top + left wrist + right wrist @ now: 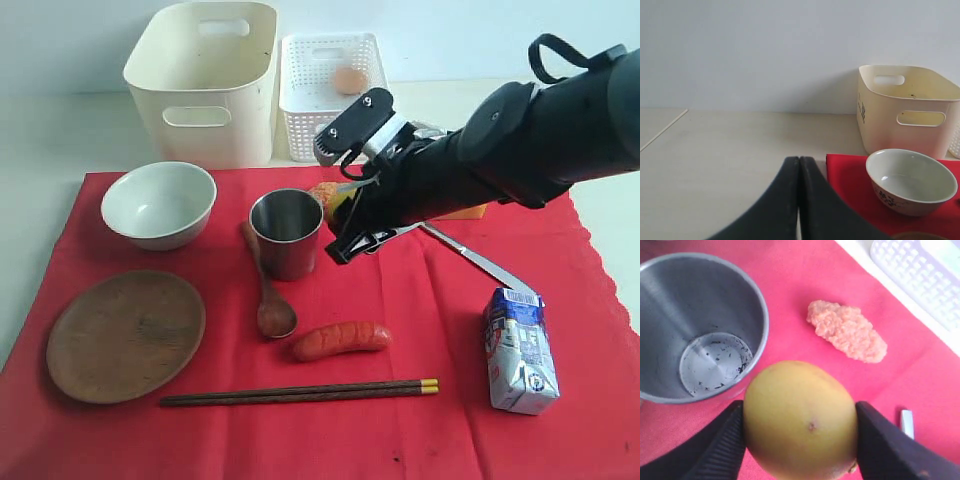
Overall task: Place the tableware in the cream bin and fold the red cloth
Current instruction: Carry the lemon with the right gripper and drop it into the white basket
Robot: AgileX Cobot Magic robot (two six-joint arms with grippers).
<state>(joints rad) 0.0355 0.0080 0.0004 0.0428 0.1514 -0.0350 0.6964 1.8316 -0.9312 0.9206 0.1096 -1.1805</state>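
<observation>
Exterior: my right end effector (337,207) grips the one lemon (342,199). One steel cup (286,232) sits just beside it, toward the desk's left edge, my right arm nearer. One cream bin (230,110) stands at the back edge. The red cloth (400,430) carries six tableware pieces.
Left wrist: left end effector (799,162) closed, empty; bowl (911,181) close.
Right wrist: lemon touching both pads (722,447).

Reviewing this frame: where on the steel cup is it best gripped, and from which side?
Take the steel cup by its rim from above, one jaw inside and one outside. It stands upright, mouth open and empty, so the thin wall is free to pinch. The wooden spoon and the lemon lie close beside it, so a sideways grasp looks crowded.
</observation>
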